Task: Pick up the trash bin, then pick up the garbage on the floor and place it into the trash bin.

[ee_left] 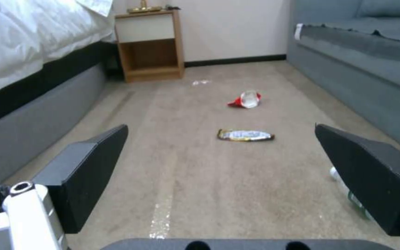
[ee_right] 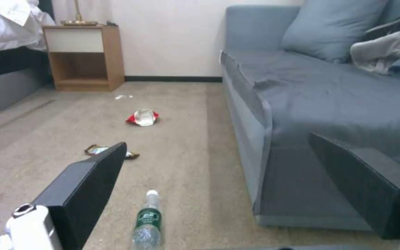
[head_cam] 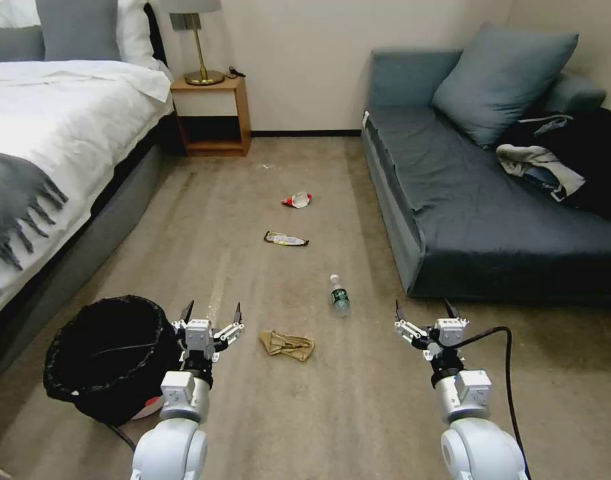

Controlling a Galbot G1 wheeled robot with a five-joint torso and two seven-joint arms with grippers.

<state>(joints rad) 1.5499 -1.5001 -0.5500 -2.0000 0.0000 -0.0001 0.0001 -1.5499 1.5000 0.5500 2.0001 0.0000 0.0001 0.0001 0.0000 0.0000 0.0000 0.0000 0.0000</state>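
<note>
Bin (head_cam: 105, 360) lower left, not yet lifted — left gripper (head_cam: 211, 313) beside its rim, spread and empty. Right gripper (head_cam: 424, 310) also spread and empty, but far from the bin — grip the rim squarely.

Lower left, the bin (head_cam: 105, 357) is black with a red-and-white base. On the tan carpet (head_cam: 252, 413), mid-frame: a tan wad (head_cam: 287, 345), a clear bottle (head_cam: 339, 295) with a green label, a black-gold wrapper (head_cam: 285, 239), and a red-white wrapper (head_cam: 297, 199). At right, a blue-grey sofa (head_cam: 479, 220).
</note>
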